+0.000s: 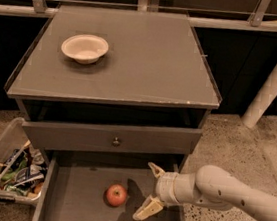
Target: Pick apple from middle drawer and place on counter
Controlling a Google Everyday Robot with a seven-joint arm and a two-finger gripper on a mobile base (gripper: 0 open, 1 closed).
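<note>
Apple [116,195] just left of the end effector [150,190], on the middle drawer [71,207] floor.
Camera view: the end effector hangs inside the open drawer, its two fingers spread wide and opening toward the apple, near it but apart. Nothing lies between them. The upper drawer front [110,138] overhangs the rear, so the lift probably has to come forward before rising to the worktop [150,58], where a white bowl [84,48] sits at left.
</note>
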